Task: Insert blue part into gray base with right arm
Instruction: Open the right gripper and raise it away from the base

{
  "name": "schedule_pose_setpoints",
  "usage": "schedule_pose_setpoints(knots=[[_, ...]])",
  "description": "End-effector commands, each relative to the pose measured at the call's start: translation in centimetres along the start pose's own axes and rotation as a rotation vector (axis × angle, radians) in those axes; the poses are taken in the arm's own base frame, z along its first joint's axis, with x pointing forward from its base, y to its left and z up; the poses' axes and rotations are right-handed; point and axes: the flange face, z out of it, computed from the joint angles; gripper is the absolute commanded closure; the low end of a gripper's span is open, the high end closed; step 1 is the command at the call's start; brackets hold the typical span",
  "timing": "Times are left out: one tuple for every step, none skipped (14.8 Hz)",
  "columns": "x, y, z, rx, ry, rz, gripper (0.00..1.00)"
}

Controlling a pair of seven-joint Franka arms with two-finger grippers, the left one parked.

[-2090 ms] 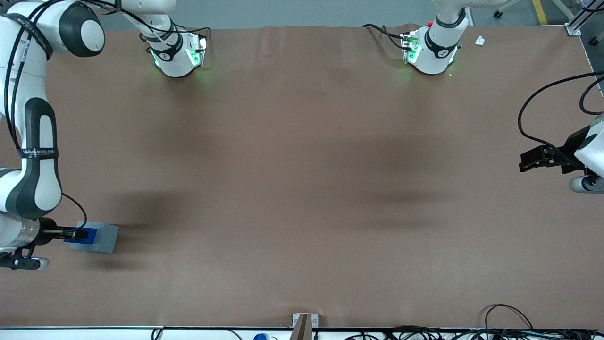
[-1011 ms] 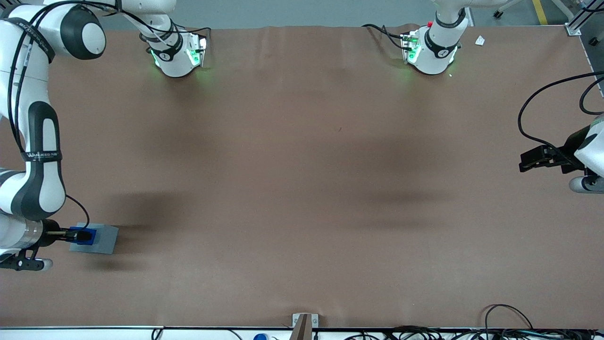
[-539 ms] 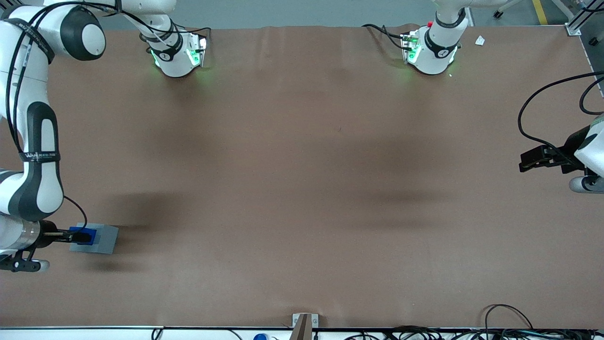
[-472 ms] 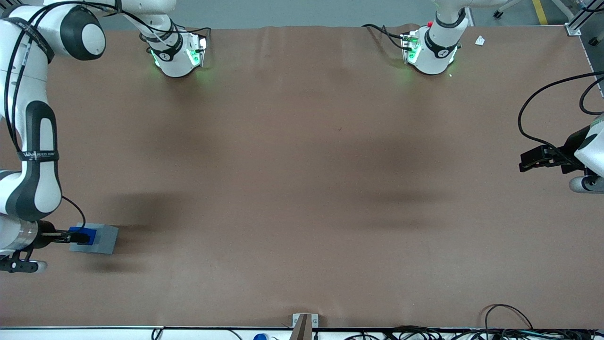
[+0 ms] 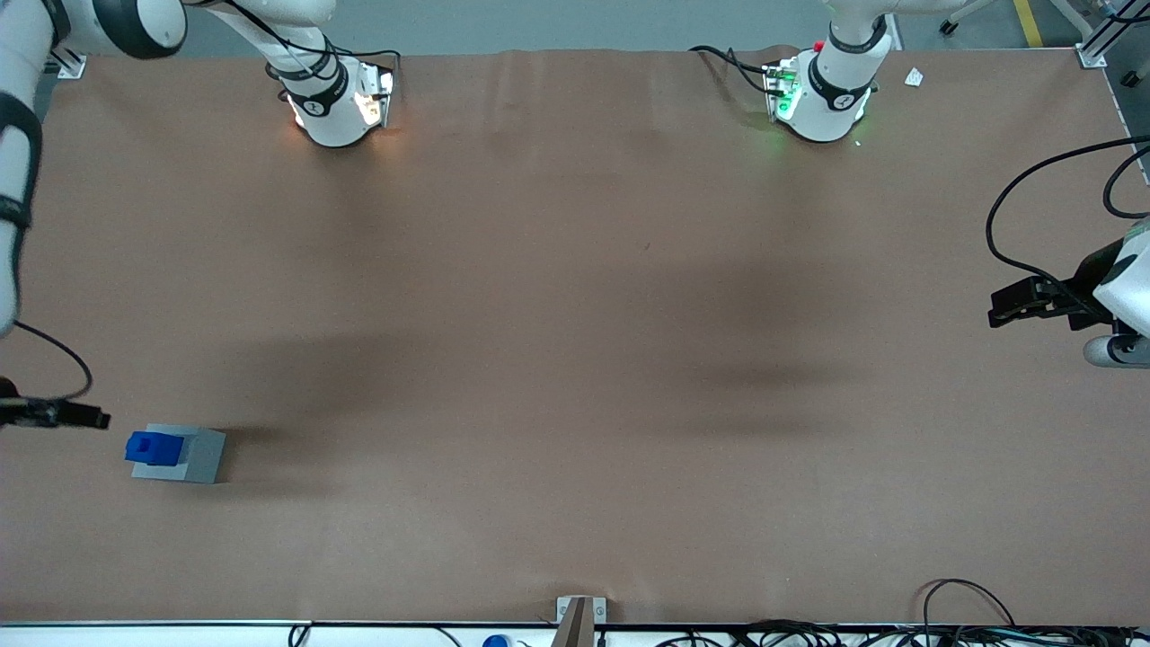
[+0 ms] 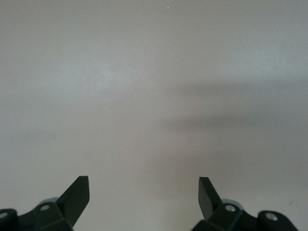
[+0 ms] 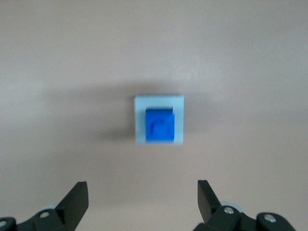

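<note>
The blue part [image 5: 154, 447] sits upright in the recess of the gray base [image 5: 205, 456], near the working arm's end of the table. In the right wrist view the blue part [image 7: 160, 125] is seated inside the gray base [image 7: 140, 120], with gray rim showing around it. My right gripper [image 7: 143, 197] is open and empty, raised well above the block and apart from it. In the front view only the gripper's black tip [image 5: 90, 418] shows at the picture's edge, beside the base.
Both arm bases [image 5: 337, 103] [image 5: 822, 94] stand at the table's edge farthest from the front camera. The parked arm's gripper [image 5: 1015, 304] hangs over its end of the table. Cables [image 5: 970, 611] and a metal bracket [image 5: 579, 615] lie at the nearest edge.
My gripper has let go of the blue part, opened, and lifted up and away from it. The blue part stays in the gray base. The working arm's base light turned from green to pale orange.
</note>
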Motion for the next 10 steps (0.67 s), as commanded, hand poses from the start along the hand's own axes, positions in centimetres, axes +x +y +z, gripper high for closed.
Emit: schedule_pose_setpoints(knots=[[-4.0,-2.8,-5.2,0.011,-0.026,-0.023,0.00],[-5.4,-4.3,-7.0,0.006,-0.019,-0.019,0.00],[-6.9,-5.5,-8.4,0.003,-0.017,0.004,0.00],[-8.4,-7.0,-9.7,-0.003,-0.018,0.009,0.00],[-9.8,-8.3,-10.8,-0.005,-0.018,0.002,0.00],[-11.4,-8.8,-11.8,-0.007,-0.015,-0.001,0.00],[-13.0,-9.3,-12.3,-0.008,-0.008,-0.007,0.00],[-14.3,-9.8,-12.7,-0.009,0.004,-0.013,0.00],[-15.4,-9.9,-12.9,-0.011,0.021,-0.017,0.00],[-16.3,-9.9,-12.8,-0.012,0.038,-0.017,0.00]])
